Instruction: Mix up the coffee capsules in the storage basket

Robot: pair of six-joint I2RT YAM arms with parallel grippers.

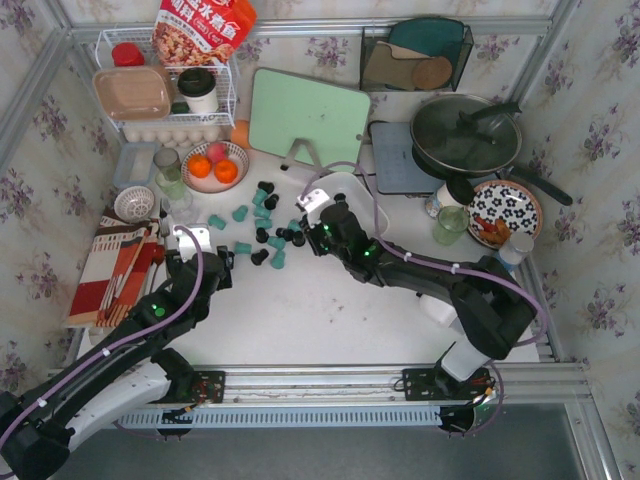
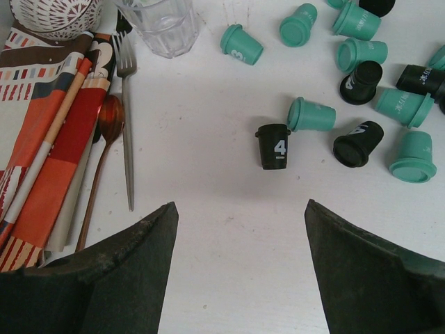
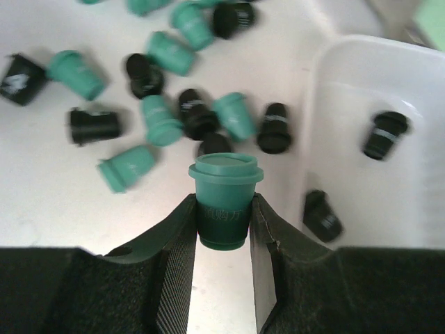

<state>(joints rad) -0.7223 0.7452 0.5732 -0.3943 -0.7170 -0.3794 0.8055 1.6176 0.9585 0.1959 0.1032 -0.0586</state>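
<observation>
Right pincer point(image 3: 222, 212) is clenched on a teal capsule point(image 3: 224, 195), gripped by its narrow end between both fingers with the wide rim facing away from the wrist camera, off the tabletop point(image 3: 42, 209). Storage basket point(image 3: 354, 90) sits just to the right of that capsule and holds two black capsules point(image 3: 384, 134); the rest of its floor in view is bare. From the top view the right arm crosses over the basket point(image 1: 345, 188) and hides much of it. Most coffee capsules point(image 1: 241, 213) are loose on the tabletop left of the basket, teal and black mixed, lying on their sides or tipped at all angles, some touching. A few of them lie directly beyond the held capsule, between it and the far part of the scatter. Left pincer point(image 2: 240, 209) is released, nothing between its fingers, over bare tabletop near the left edge of the scatter. A black capsule marked 4 point(image 2: 274, 146) is just ahead of it, right beside a teal one on its side point(image 2: 311, 114). Left of that: fork point(image 2: 125, 104) and copper spoon point(image 2: 108, 122) at the edge of a striped cloth point(image 2: 42, 104), a glass point(image 2: 161, 24) and a patterned bowl point(image 2: 55, 14) beyond. Far side of the tabletop has a fruit bowl point(image 1: 215, 165), green cutting board point(image 1: 308, 115), lidded pan point(image 1: 467, 135), wire rack point(image 1: 165, 90) and flowered plate point(image 1: 505, 212), all well apart from the pincers.
</observation>
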